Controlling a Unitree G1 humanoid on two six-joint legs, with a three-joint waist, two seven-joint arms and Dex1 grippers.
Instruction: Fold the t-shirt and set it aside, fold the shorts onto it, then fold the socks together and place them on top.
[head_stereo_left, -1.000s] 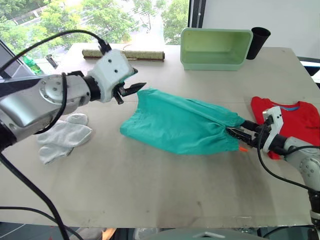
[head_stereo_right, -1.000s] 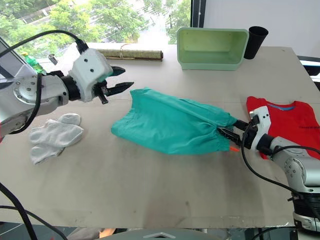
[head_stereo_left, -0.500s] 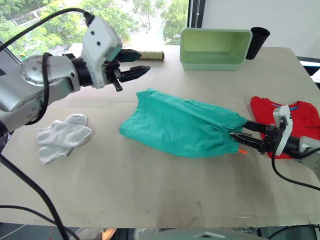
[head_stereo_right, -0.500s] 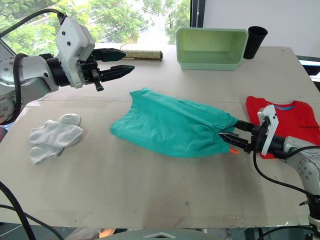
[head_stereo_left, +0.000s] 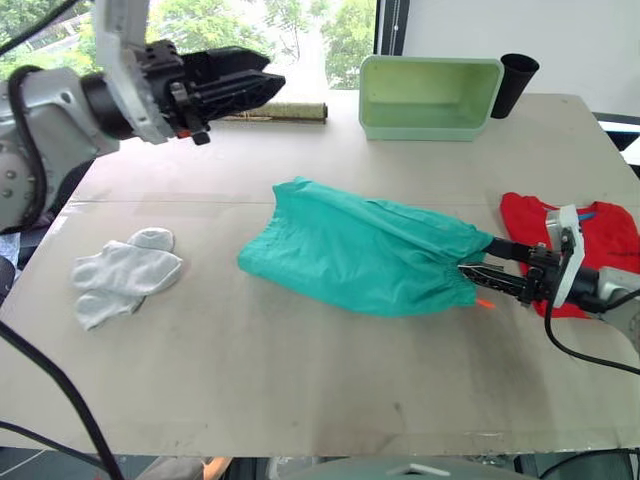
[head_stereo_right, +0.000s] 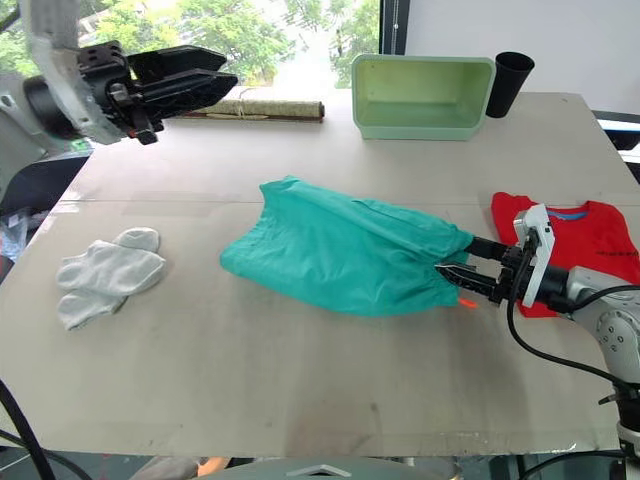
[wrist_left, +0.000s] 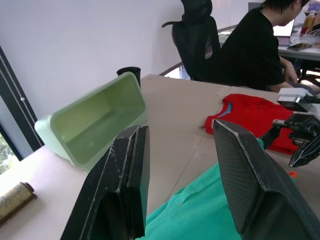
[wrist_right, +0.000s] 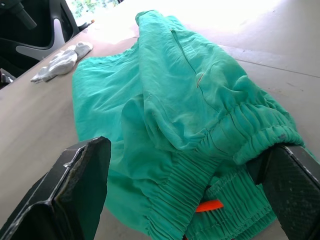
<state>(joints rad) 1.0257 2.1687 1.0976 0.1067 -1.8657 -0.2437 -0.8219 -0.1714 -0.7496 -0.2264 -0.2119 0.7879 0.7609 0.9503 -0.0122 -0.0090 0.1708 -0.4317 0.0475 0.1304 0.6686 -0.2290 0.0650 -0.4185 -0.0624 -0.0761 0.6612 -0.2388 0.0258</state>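
left gripper (head_stereo_left: 262, 82), empty and open, has lifted from the shorts (head_stereo_left: 365, 255) to the frame's upper left. right gripper (head_stereo_left: 478, 283), spread, apparently unclamped, stays at the waistband, centre-right. shorts fold unfinished; t-shirt (head_stereo_left: 600, 235) far right.

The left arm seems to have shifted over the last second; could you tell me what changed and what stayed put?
The left end effector left the far corner of the shorts, rising up and back, open and empty. The right end effector stayed at the waistband and is open at its edge. The shorts, socks and t-shirt lie as before.
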